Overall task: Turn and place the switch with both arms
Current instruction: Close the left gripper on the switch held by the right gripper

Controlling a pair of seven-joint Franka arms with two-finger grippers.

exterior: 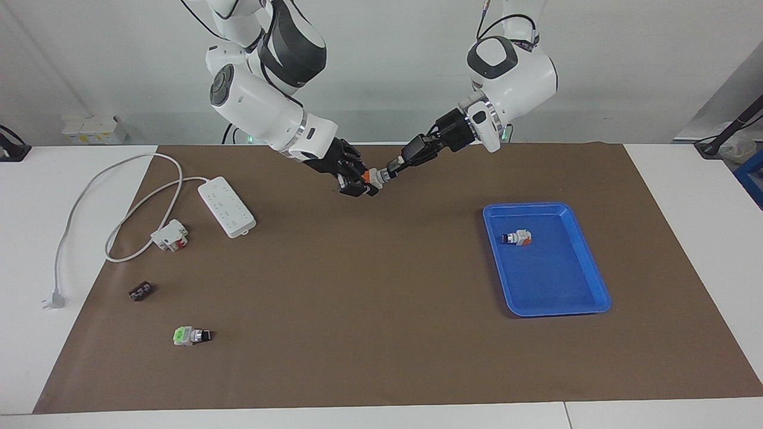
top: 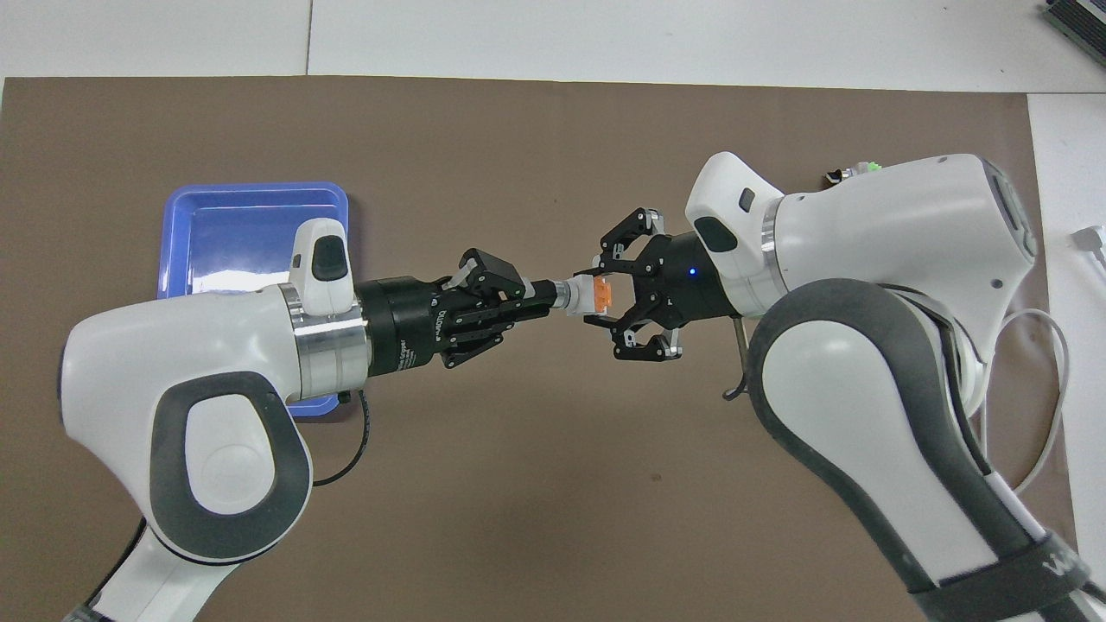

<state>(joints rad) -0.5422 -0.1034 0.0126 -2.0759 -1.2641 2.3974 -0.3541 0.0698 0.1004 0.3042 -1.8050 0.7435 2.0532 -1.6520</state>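
We clench our right gripper (top: 605,295) on the switch (top: 587,295) body above the mat, knob protruding past those fingers so our left gripper (top: 543,294) clamps it for turning

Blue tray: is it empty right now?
No. One small white switch with an orange-red end lies in the blue tray, toward the end nearer the robots.
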